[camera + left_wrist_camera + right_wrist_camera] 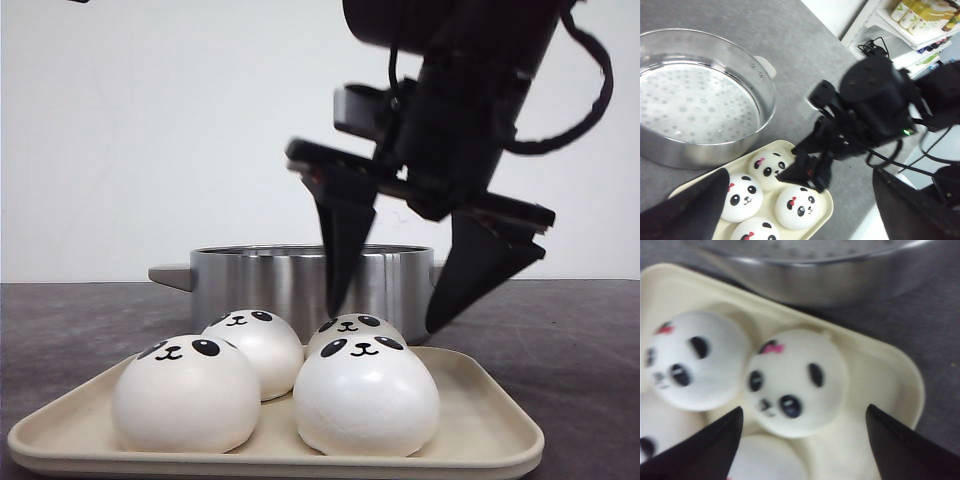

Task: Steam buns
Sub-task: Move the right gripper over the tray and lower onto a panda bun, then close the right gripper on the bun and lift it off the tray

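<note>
**Ann:** Over the tray [490, 420], right pincer [415, 285] hangs with jaws spread wide, empty, tips pointing down above the rear right bun [795, 382].

**Bo:** All four buns [365, 395] sit on that tray, pot [290, 275] just behind on the bench [590, 330]. Best bet: drop straight, straddle the dome, squeeze gently.

**Ann:** Left pincer [800, 210] is parted too, watching from above.
</note>
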